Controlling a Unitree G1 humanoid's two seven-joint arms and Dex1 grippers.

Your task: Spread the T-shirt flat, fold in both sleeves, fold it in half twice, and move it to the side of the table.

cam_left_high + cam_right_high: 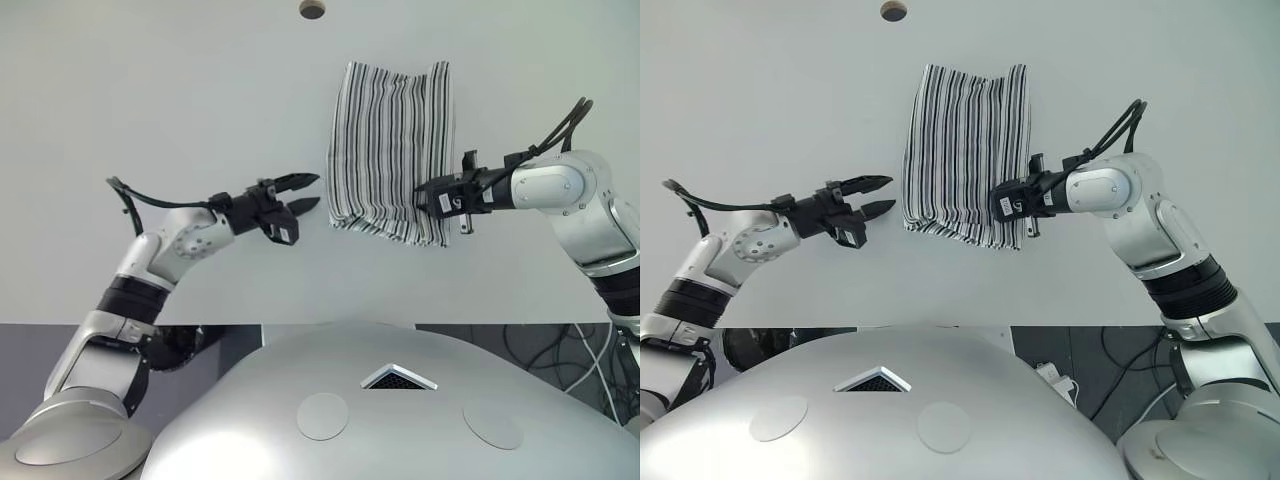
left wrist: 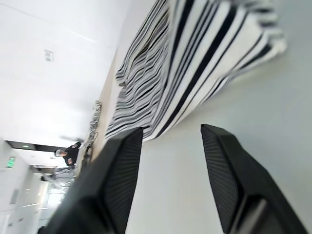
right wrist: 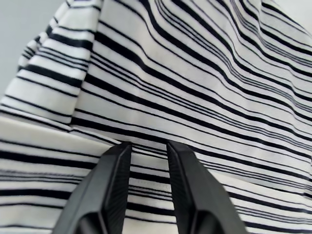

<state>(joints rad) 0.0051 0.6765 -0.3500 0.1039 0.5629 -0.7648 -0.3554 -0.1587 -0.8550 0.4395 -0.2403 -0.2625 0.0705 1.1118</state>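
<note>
The black-and-white striped T-shirt (image 1: 385,140) lies folded into a compact rectangle on the white table (image 1: 150,100), right of centre. My right gripper (image 1: 420,195) sits at the shirt's near right corner. In the right wrist view its fingers (image 3: 117,165) stand part open over a ridge of striped cloth (image 3: 195,73). My left gripper (image 1: 308,193) hovers open just left of the shirt's near left corner, touching nothing. In the left wrist view both its fingers (image 2: 122,165) frame bare table, with the shirt's edge (image 2: 195,63) just beyond them.
A small round hole (image 1: 312,9) marks the table's far side, left of the shirt. Bare table stretches to the left and right of the shirt. The table's near edge (image 1: 300,322) runs just below my arms. Cables (image 1: 560,360) lie on the floor at right.
</note>
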